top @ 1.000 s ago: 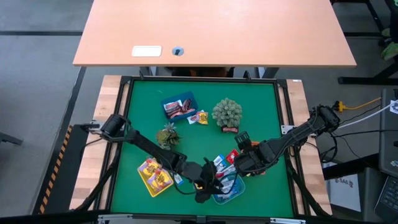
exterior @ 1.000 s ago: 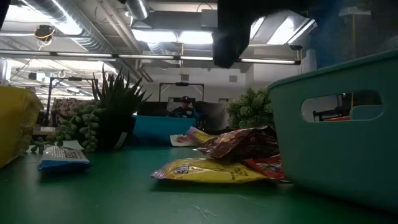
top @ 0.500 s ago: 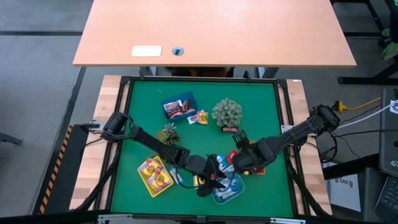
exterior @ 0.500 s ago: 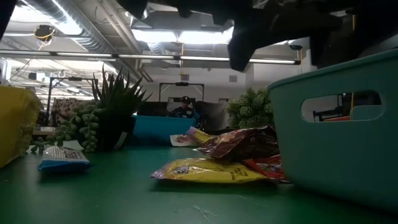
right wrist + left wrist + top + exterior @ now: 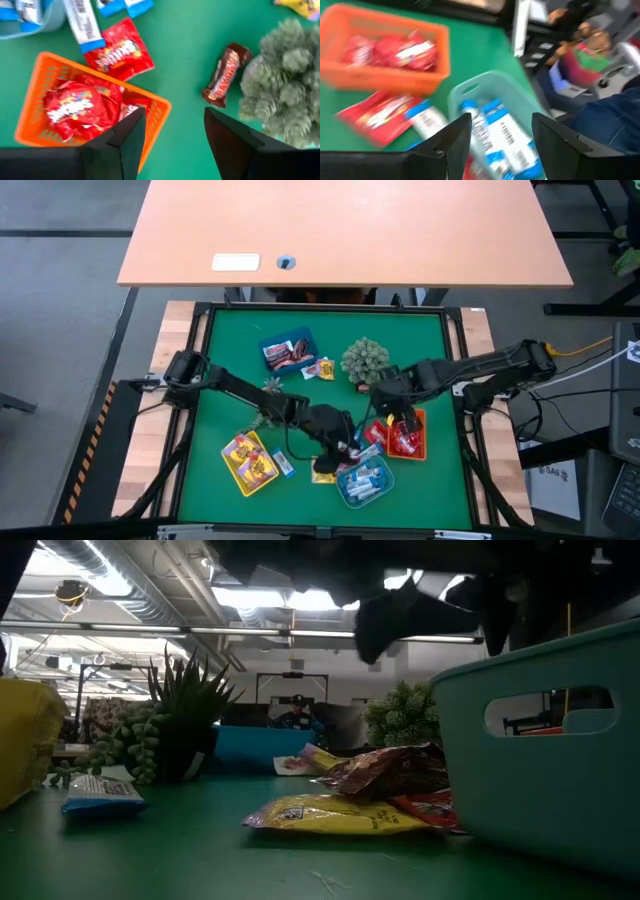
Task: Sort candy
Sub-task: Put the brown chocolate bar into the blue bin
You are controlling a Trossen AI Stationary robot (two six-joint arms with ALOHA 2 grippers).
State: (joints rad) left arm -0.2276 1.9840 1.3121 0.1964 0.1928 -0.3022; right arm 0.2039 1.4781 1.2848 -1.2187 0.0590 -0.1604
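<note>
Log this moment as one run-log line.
left gripper open over teal tray | right gripper open, empty, above orange tray | red candy loose

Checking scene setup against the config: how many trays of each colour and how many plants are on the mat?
Blue tray: 1
Yellow tray: 1
Teal tray: 1
Orange tray: 1
Plants: 2 (spiky plant, round plant)
Total: 6
</note>
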